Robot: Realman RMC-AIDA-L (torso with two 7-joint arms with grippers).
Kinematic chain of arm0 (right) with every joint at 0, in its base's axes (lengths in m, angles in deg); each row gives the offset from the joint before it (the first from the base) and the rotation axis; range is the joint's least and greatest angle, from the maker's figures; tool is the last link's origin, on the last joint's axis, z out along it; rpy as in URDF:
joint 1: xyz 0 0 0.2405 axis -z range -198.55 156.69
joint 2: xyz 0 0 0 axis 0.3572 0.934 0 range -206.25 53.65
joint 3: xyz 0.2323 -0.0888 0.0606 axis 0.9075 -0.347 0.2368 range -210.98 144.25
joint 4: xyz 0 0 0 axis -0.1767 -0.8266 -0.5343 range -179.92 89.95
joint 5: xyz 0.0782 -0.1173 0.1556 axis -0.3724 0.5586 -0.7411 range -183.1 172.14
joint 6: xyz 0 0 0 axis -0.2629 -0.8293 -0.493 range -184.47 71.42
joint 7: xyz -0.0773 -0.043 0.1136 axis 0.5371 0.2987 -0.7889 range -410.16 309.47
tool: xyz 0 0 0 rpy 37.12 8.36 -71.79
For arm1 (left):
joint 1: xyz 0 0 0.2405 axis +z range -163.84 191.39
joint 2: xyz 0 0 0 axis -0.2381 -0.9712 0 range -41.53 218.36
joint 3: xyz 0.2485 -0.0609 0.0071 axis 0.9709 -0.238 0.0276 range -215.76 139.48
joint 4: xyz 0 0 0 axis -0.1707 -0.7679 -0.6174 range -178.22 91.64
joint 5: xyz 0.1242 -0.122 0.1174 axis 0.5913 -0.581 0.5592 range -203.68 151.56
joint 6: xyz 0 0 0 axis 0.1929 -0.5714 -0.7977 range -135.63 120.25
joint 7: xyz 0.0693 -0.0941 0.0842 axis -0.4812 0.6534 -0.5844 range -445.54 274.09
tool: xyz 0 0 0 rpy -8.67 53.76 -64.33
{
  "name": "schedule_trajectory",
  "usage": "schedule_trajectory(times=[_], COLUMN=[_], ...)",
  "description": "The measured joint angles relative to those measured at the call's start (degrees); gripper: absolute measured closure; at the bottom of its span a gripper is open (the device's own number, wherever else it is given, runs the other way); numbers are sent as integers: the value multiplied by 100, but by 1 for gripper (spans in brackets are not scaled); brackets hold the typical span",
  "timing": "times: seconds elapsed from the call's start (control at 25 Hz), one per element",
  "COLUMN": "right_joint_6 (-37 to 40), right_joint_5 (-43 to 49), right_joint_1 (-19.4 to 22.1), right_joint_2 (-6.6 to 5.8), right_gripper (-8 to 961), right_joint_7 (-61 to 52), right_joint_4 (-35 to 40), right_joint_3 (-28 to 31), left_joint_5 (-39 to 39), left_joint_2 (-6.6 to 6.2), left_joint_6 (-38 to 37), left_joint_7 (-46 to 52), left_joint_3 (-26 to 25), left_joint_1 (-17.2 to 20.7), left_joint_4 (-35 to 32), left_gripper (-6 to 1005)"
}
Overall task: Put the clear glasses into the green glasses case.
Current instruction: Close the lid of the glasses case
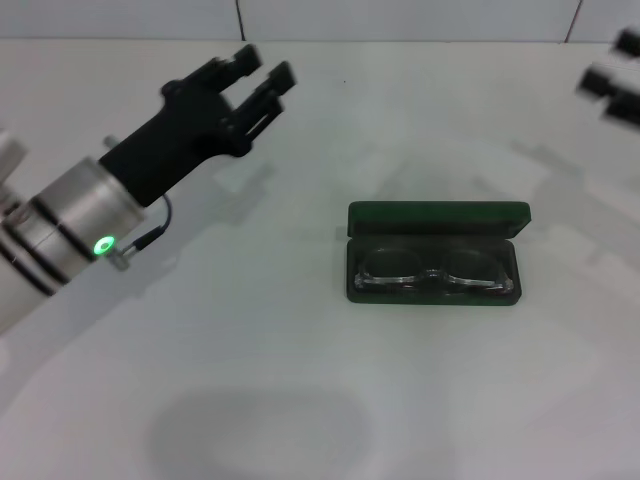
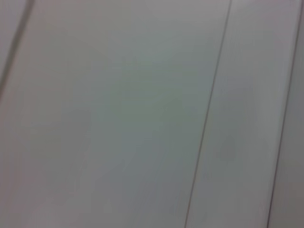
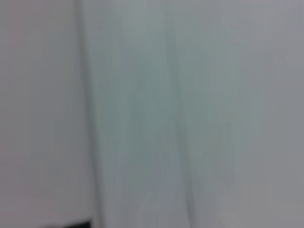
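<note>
White table [image 1: 300, 400] carries the green glasses case [image 1: 436, 252], lid open, right of centre. Left end effector [image 1: 262, 82] hovers far left, fingers spread, empty. Right end effector [image 1: 612, 80], blurred at the edge, state unclear. Clear glasses [image 1: 432, 270] lie inside the case.

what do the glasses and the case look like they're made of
The clear glasses look like transparent plastic: see-through rims with faint glints, lying inside the open case. The green glasses case seems a rigid shell with a dark green matte finish and a darker lining; the exact material is unclear.
</note>
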Motion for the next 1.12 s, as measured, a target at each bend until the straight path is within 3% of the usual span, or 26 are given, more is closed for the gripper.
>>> schedule_trajectory(times=[0.24,0.28,0.44,0.72,1.12], right_joint_6=[-667,-776,-817,-506,-541], right_joint_5=[-443,-488,-1057,-2470,-2555], right_joint_1=[-85,-96,-114,305,292], right_joint_2=[2,15,22,10,-25], right_gripper=[113,113,113,114,114], right_joint_7=[315,314,464,1053,1225], right_joint_4=[-656,-725,-1188,-1705,-1749], right_joint_3=[-529,-541,-370,-360,-356], left_joint_5=[483,829,983,941,444], left_joint_2=[18,45,66,110,112], left_joint_6=[837,1205,1660,2150,2317], left_joint_7=[244,387,558,838,870], left_joint_3=[21,175,657,1645,2586], left_joint_1=[-585,-824,-1013,-1185,-1082], left_joint_4=[13,15,14,-101,-344], left_gripper=[485,485,485,484,484])
